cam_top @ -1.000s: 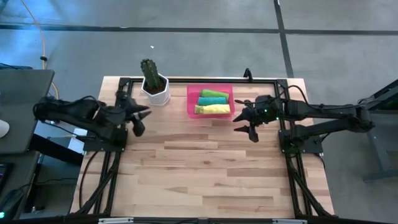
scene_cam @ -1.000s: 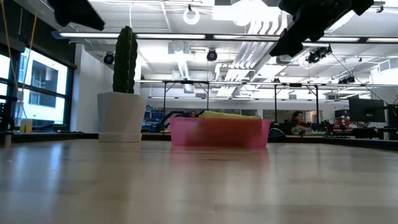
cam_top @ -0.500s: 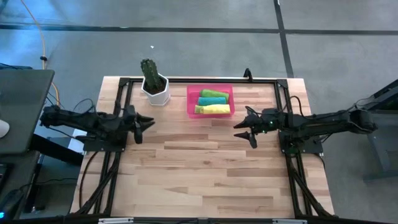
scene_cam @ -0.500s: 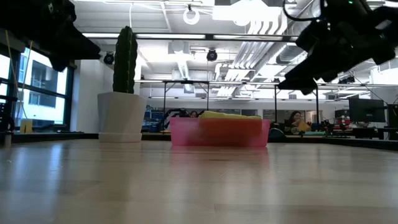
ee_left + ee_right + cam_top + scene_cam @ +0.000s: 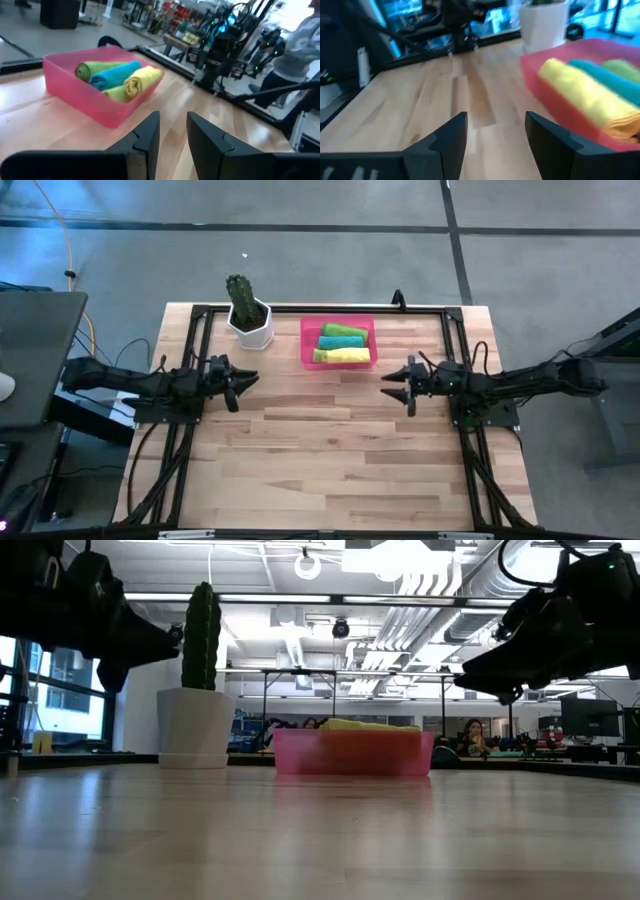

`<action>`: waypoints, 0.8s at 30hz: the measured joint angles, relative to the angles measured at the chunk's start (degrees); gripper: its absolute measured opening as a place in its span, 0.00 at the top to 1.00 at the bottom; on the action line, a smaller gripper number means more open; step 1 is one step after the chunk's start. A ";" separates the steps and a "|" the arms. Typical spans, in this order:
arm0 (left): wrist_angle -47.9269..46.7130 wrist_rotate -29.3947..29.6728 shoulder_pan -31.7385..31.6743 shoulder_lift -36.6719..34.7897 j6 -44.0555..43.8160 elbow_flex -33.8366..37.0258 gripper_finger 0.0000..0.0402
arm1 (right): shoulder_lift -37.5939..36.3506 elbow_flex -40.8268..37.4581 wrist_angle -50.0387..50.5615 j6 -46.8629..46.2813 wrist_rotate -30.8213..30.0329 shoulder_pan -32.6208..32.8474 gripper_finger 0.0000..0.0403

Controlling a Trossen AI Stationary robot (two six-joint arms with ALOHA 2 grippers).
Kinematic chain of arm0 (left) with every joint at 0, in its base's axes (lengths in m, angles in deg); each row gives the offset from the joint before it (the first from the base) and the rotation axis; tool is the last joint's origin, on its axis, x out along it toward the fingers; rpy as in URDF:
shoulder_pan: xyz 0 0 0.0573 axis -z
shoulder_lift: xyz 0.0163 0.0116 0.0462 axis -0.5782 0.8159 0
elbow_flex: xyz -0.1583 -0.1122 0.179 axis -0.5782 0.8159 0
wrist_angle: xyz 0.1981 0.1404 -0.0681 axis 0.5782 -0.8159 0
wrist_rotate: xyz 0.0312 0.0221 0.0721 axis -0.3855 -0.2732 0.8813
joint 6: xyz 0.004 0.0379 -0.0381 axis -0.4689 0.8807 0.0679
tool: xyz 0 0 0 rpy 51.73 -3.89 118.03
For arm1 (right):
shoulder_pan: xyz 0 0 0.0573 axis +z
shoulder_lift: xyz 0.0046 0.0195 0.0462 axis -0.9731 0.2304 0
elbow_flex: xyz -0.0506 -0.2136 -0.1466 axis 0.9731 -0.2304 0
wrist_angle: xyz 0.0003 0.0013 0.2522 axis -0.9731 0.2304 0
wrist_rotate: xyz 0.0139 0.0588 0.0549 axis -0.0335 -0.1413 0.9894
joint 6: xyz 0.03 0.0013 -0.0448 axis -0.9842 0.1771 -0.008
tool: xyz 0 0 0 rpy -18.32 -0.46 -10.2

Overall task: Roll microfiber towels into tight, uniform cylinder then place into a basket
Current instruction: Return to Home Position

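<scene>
On the wooden counter, rolled towels lay lengthwise in the pink basket, a fourth barely visible. The left pincer and right pincer flanked the basket, fingers apart.

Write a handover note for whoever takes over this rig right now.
Left pincer: open, empty, above the table's left side.
Right pincer: open, empty, above the right side, close to the basket but apart from it.
Towels: rolled, lying in the basket beside the cactus pot. Green, teal and yellow show, with what looks like a second green under the yellow.
Done: rolling and placing, it seems; no towel shows on the table.
Left: probably only parking the arms.
</scene>
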 joint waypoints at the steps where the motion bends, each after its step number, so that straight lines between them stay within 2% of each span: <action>1: 1.19 -0.26 -0.52 -0.04 0.37 0.63 0.79 | 0.00 -0.57 -1.24 0.25 -1.08 0.00 0.52; 6: 1.85 0.85 -3.53 0.20 0.73 0.54 0.79 | 0.04 -0.59 -2.65 3.28 -7.01 0.00 0.52; 10: 2.29 14.40 -5.90 0.19 0.76 0.52 0.79 | 0.04 -0.56 -2.40 5.99 -13.83 -0.01 0.52; 12: 1.66 20.29 -6.57 0.19 -0.37 0.52 0.79 | 0.06 -0.56 0.01 3.85 -14.46 -0.02 0.52; 14: 1.43 23.02 -6.96 0.20 -0.87 0.52 0.79 | 0.06 -0.56 1.61 -0.23 -14.33 0.00 0.52; 18: 0.99 23.44 -7.04 0.20 1.67 0.52 0.79 | 0.06 -0.54 5.16 -2.95 -14.28 0.00 0.52; 24: 0.97 22.93 -7.02 0.20 3.57 0.52 0.79 | 0.06 -0.54 10.01 1.41 -14.26 0.00 0.52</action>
